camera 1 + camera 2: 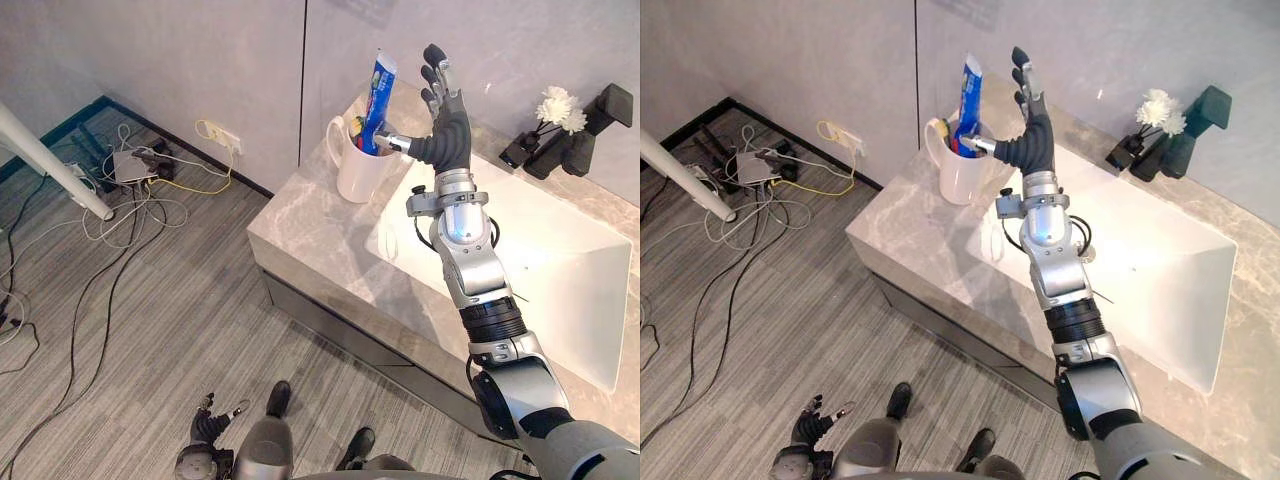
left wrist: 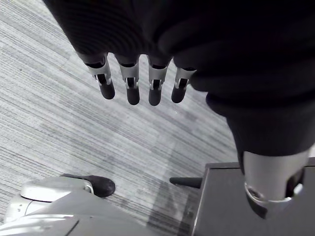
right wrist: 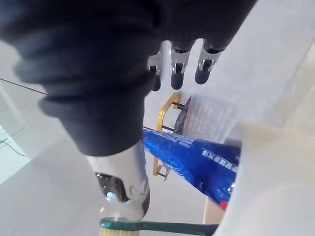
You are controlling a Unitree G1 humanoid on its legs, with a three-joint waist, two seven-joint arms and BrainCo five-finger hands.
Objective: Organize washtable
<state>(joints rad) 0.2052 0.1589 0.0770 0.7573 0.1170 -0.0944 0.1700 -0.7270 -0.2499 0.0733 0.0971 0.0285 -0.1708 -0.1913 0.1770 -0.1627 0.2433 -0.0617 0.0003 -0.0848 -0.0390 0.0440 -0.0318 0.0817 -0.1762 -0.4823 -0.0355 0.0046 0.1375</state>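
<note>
The grey marble worktop (image 1: 320, 235) carries a white mug (image 1: 352, 170) at its far left corner, holding the toothpaste tube (image 1: 380, 90) and a toothbrush (image 3: 157, 226). The right robot hand (image 1: 447, 125) stands beside the mug, fingers straight and apart, gripping nothing. It should withdraw upward without nudging the mug. The left robot hand (image 2: 133, 88) hangs relaxed above the floor.

Marble counter (image 1: 300, 235) w/ sink (image 1: 560, 260): white mug (image 1: 355, 172) at left end, black bits (image 1: 580, 152) (maybe tap) behind.
</note>
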